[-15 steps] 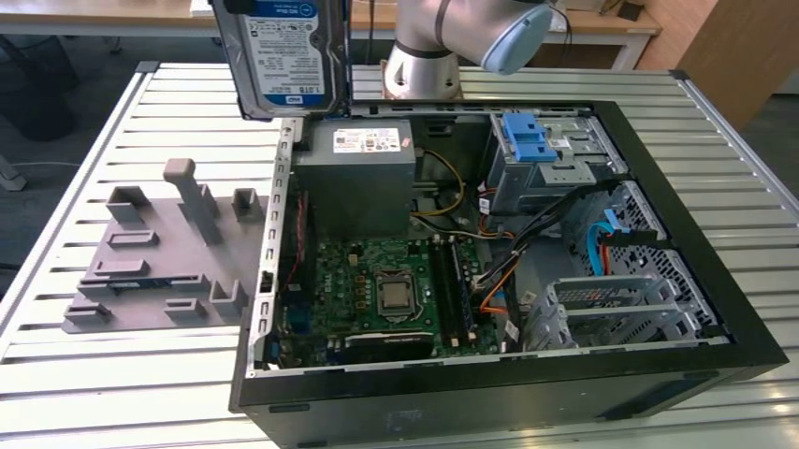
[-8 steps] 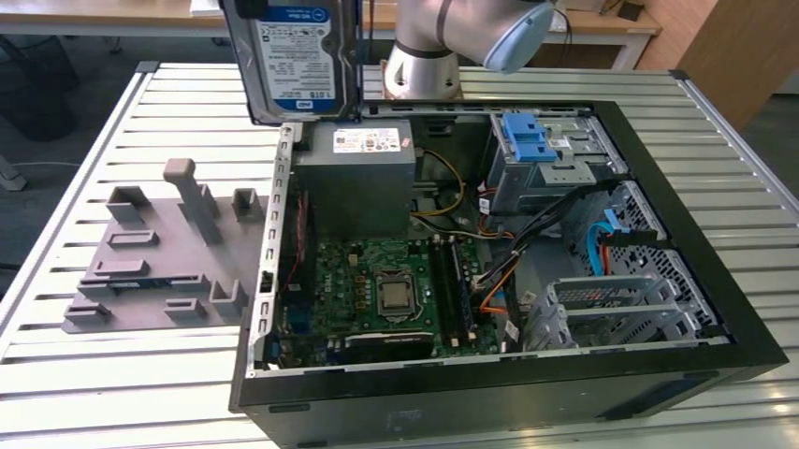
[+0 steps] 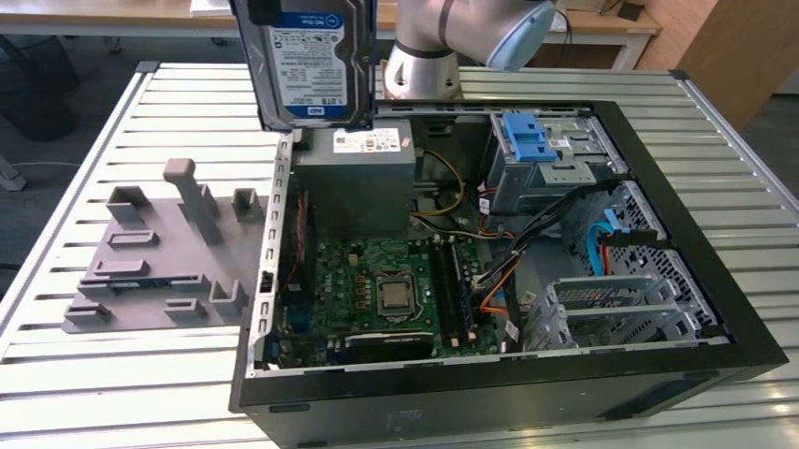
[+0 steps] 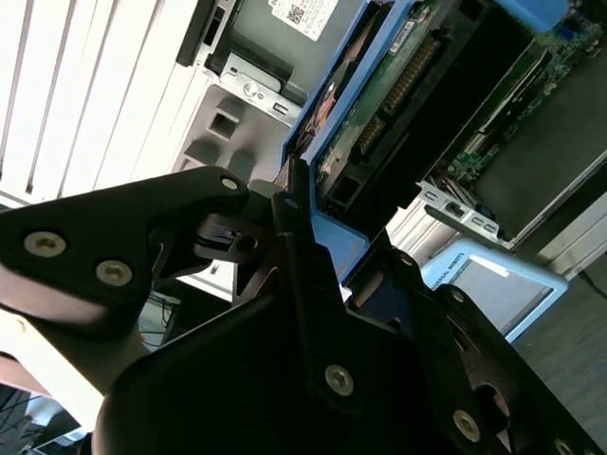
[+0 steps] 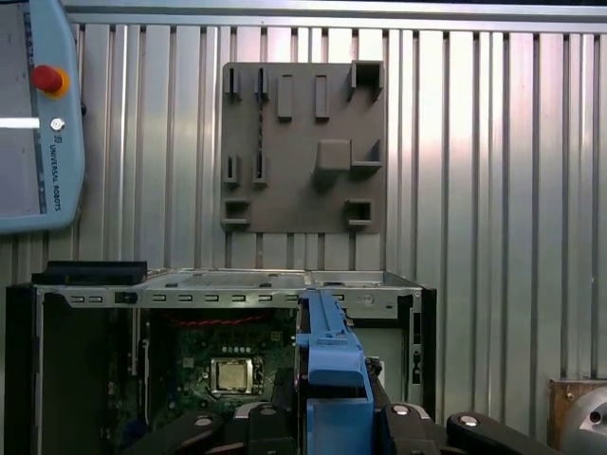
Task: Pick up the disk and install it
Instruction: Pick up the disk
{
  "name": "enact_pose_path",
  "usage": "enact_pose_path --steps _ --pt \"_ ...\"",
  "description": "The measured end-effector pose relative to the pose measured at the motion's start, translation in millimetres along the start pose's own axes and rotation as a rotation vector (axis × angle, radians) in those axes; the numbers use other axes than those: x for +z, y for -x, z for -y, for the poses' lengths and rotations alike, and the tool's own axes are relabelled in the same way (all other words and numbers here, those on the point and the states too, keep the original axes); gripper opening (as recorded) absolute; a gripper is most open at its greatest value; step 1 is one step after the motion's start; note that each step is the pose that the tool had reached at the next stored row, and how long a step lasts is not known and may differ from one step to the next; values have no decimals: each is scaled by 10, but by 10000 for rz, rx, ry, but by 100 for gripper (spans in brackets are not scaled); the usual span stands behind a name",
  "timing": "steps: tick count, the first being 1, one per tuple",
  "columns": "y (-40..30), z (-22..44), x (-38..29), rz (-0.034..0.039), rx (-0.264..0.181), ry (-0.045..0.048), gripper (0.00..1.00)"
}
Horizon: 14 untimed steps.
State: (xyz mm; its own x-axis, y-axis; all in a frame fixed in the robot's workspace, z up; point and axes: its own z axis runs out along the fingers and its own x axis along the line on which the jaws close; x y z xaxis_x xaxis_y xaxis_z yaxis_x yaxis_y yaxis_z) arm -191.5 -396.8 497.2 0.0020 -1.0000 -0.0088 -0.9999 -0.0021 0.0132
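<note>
Fingers [image 4: 308, 284] clamped on disk [image 3: 312, 56], above open case [image 3: 500, 404]

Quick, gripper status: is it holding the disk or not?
Gripper: shut on the disk, clamped on its blue-railed edge, holding it upright above the open computer case.

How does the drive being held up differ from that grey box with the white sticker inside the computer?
The disk hangs upright in the gripper above the computer case; the grey box sits inside it. The disk is a thin slab with a blue-and-white label and blue rails; the grey box is bulkier, with a small white sticker. Both are grey, rectangular metal.
</note>
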Motion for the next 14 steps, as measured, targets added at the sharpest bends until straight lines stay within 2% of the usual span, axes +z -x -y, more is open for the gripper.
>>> enact_pose_path --steps 4,11,14 --pt "-42 52 -1 3 -1 0 36" --pt "-47 59 -2 1 -2 1 36" --pt "-87 68 -2 2 -1 0 36"
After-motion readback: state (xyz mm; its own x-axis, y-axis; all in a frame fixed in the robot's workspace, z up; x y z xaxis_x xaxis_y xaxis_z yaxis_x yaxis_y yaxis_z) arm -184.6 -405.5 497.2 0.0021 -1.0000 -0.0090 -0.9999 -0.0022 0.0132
